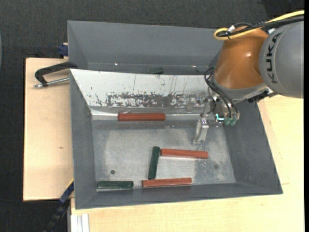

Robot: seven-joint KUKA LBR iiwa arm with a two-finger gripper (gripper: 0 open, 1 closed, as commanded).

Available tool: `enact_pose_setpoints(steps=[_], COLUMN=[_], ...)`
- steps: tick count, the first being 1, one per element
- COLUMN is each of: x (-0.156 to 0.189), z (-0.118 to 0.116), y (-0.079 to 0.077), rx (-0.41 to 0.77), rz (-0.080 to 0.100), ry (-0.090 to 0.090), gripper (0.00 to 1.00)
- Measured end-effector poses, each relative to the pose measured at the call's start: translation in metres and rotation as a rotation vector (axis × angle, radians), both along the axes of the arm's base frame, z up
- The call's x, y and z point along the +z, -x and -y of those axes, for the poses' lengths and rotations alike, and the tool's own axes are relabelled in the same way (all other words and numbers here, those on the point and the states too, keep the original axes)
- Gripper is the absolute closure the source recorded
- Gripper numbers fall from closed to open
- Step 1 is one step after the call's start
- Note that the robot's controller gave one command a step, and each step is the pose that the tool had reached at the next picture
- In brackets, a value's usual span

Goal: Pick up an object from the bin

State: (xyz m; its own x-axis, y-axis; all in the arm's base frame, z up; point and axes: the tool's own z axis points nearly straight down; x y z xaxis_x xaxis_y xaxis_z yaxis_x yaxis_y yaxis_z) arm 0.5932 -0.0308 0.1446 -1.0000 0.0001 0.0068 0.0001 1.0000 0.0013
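Three red sticks [141, 116] and two dark green sticks [115, 184] lie in the bin [81, 144]. The gripper [199, 137] hangs by the middle red stick [184, 153] — maybe touching it — open or closed, I cannot tell.

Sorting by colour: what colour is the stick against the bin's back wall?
Red-brown stick, camera view.

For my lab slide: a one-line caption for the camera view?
Gripper hangs by a red bar mid-bin; two more red bars and two dark green bars lie around in the grey bin.
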Motion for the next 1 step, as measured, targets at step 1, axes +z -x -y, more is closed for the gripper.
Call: enact_pose_setpoints(steps=[1], x=[0.0044], z=[0.0001], y=[-0.0020], rx=[0.001], rz=[0.008], ry=[0.001], gripper=[0.00])
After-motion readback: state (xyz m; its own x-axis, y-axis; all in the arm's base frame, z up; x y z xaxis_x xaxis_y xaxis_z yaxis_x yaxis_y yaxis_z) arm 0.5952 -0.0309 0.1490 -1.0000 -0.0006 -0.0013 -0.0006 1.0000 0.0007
